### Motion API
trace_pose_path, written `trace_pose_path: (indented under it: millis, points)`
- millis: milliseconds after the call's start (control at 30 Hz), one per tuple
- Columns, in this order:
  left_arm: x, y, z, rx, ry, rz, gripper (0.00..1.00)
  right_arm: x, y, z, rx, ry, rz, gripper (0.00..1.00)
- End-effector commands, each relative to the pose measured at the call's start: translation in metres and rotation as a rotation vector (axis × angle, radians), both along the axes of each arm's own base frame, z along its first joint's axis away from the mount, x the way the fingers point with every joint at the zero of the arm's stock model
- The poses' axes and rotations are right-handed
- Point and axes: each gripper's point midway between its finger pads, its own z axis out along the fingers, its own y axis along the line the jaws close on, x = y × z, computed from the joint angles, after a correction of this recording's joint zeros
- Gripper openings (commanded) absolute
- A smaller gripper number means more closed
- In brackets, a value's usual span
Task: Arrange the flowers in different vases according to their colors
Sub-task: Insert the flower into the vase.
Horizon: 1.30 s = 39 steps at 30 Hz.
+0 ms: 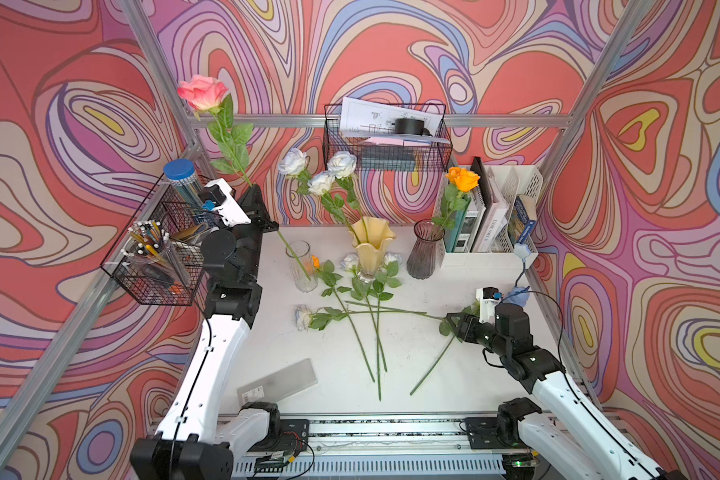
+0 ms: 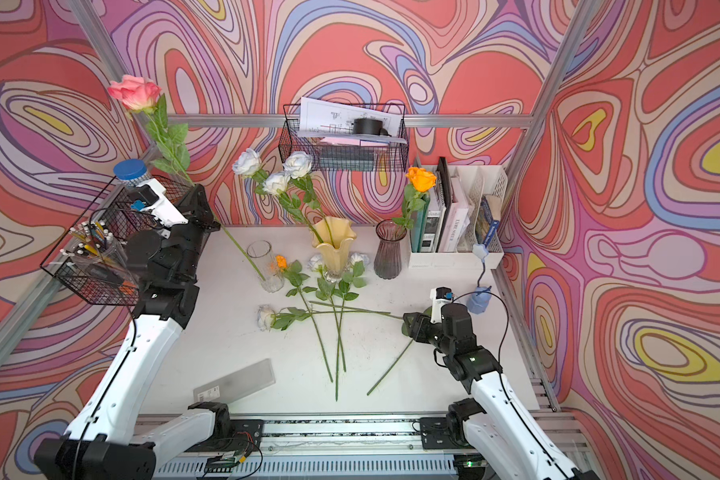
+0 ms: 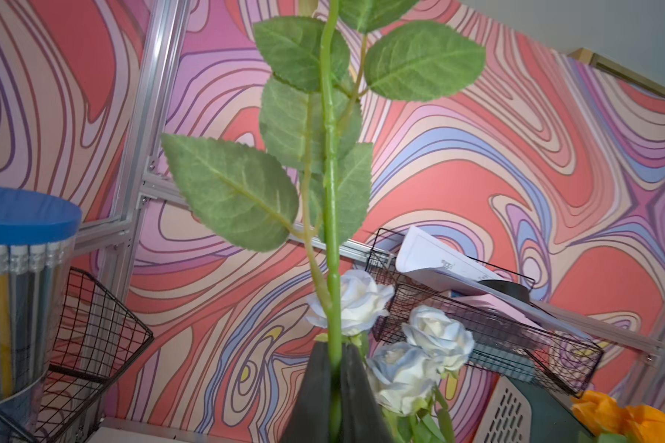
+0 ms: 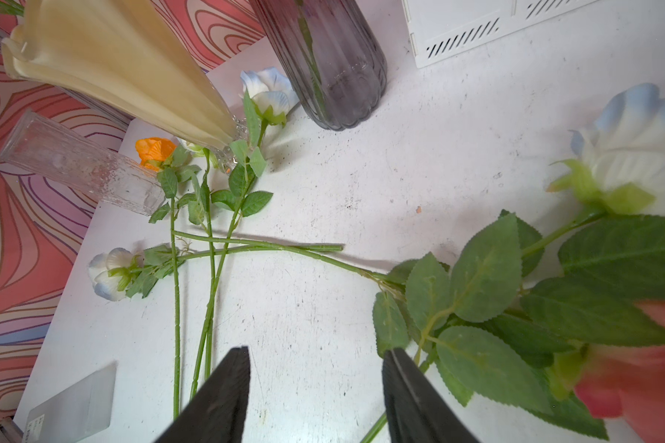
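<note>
Left gripper (image 1: 252, 192) is clamped on the stem of the pink rose (image 1: 202, 92), whose lower end is seen inside the clear vase (image 1: 301, 266); a release is judged the next need. Right gripper (image 4: 316, 351) is held part-open, well apart from that vase.

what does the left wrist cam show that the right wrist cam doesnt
Left wrist only: the left pincer shut on a leafy green stem, the blue-lidded pencil jar, three upright white roses. Right wrist only: the open right pincer over the table, the yellow vase, purple vase, clear vase, loose roses lying flat. Both: the swirly wall.
</note>
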Motion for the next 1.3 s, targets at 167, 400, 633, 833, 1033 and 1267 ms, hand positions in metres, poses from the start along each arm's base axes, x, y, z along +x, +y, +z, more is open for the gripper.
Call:
trace_pose_path:
  millis: [167,400,633,833,1033,1267]
  points:
    - [0.037,0.012,0.02,0.031,-0.108,0.026,0.0,0.013,-0.001,0.018,-0.001,-0.064,-0.011,0.57]
    - [0.058,0.013,0.038,0.089,-0.127,0.034,0.0,0.023,0.0,0.013,-0.017,-0.041,-0.01,0.57]
    - [0.075,0.019,0.036,0.159,-0.116,0.081,0.0,0.032,0.003,0.005,-0.024,-0.023,-0.005,0.57]
    - [0.099,0.017,0.018,0.187,-0.107,0.075,0.0,0.039,0.006,0.005,-0.036,-0.025,0.009,0.58]
    - [0.116,0.013,-0.022,0.189,-0.075,0.043,0.0,0.041,0.006,-0.001,-0.044,-0.019,0.015,0.59]
    - [0.109,-0.009,-0.067,0.195,-0.03,-0.033,0.22,0.041,0.007,0.0,-0.042,-0.025,0.022,0.6]
